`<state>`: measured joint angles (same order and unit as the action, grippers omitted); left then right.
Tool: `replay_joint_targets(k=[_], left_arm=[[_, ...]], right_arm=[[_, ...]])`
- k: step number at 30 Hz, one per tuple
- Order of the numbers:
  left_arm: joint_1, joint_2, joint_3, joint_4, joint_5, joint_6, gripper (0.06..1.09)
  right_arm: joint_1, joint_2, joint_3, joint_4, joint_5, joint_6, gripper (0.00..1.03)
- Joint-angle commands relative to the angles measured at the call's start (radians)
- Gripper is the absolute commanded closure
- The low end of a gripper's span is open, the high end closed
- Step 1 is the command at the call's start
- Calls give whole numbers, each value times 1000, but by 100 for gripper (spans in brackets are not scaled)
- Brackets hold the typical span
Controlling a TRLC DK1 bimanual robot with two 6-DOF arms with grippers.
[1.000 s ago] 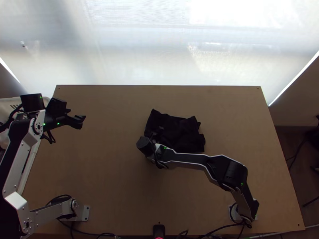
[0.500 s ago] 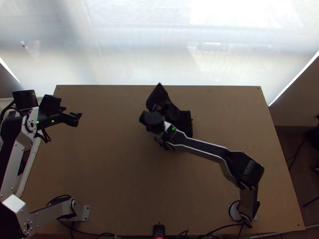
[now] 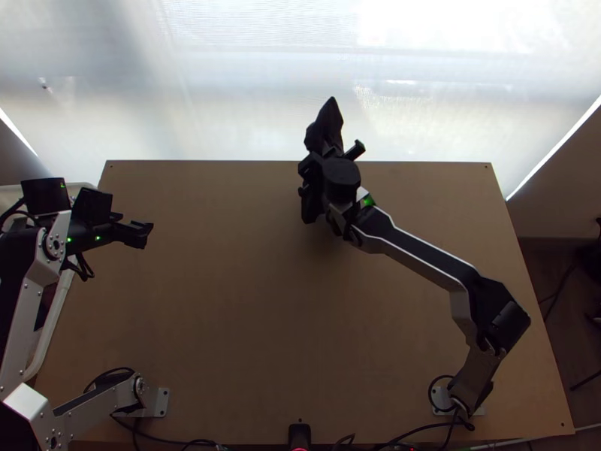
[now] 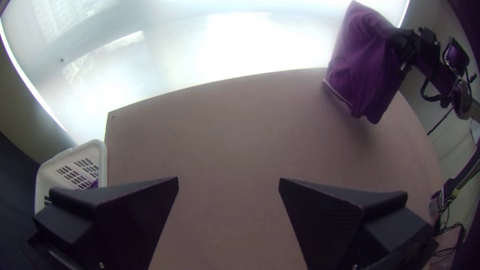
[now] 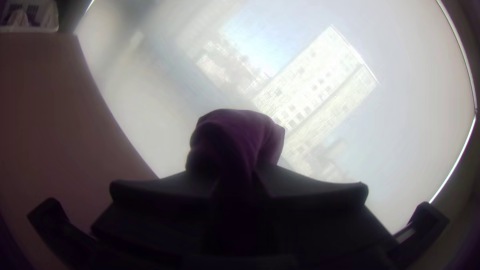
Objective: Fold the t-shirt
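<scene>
Two arms stand at the near side of the table (image 3: 248, 323), cables (image 3: 191, 442) running by their bases. The left arm (image 3: 21, 327) bends out past the table's left side, its elbow partly cut off by the top view's edge, then runs up to a wrist turned inward. The left gripper (image 3: 143, 231) points over the table, its two fingers wide apart with nothing between them. One white plastic basket (image 4: 103, 162) stands by the table's left side, partly hidden behind a finger in the left wrist view; the bit of purple inside is too small to identify.

The right arm (image 3: 421, 259) stretches up and inward to the far edge. The right gripper (image 3: 330, 159) has both fingers clamped on a bunched part of the one t-shirt (image 4: 362, 60), which hangs beside the far edge, partly beyond it. Which part is pinched, I cannot tell. Farthest is the bright, hazy window covering (image 3: 248, 83).
</scene>
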<state>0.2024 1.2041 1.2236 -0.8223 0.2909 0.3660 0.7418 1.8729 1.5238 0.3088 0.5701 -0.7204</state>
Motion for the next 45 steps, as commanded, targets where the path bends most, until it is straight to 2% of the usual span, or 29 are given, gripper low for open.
replay_joint_targets(k=[1,9,15,20,30,45], left_arm=[[-1,-15,-10,-8,-36,-29,11],[9,-51,-49,-5,-70,-22,11],[12,-75,-79,-5,-93,-27,11],[9,-97,-115,-3,-98,-38,11],[3,-80,-151,68,-145,-68,11],[-40,-37,-136,106,-197,-91,11]], right_arm=[[-39,14,85,-2,-82,56,100],[-58,75,137,4,-125,105,100],[-134,108,141,7,-164,153,100],[-226,80,56,12,-203,190,100],[-443,46,-123,67,-358,230,100],[-722,88,-171,99,-521,268,100]])
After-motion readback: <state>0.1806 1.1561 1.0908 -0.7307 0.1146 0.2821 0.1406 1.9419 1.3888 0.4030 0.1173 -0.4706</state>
